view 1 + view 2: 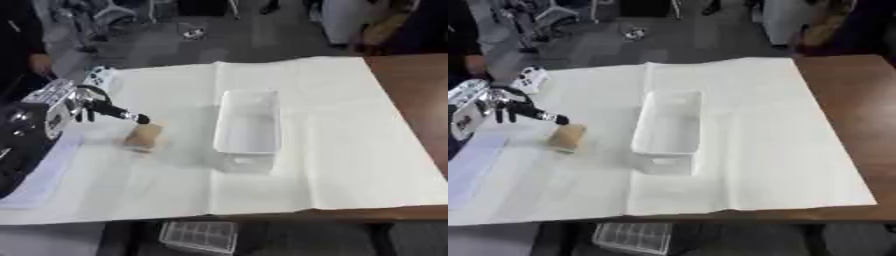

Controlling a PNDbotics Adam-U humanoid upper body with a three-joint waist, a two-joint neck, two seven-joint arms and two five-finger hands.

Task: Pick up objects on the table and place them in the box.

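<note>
A small tan block (144, 136) lies on the white cloth (332, 150), left of the white box (248, 125) and well apart from it. You cannot make out what the block is; only its tan colour and roughly flat, rectangular shape show, and it leans slightly.

Your left hand (101, 107) comes in from the left edge. One dark finger (131, 117) stretches straight out toward the block, its tip just above or touching the block's upper end; you cannot tell which. The other fingers hang curled down behind it and hold nothing. Most of the arm is cut off by the left edge. Your right hand shows in neither view.

The box is a long, open rectangular tub, standing lengthwise away from you near the middle of the cloth. Its inside looks bare white, though the near inner wall hides part of the floor.

Between block and box the cloth lies open. Right of the box there is broad free cloth, then bare brown table (420, 100) along the right side. A small white object with dark marks (98, 76) sits at the cloth's far left corner, too unclear to identify. The near table edge runs along the bottom, with a pale crate (199, 236) partly showing below it.
</note>
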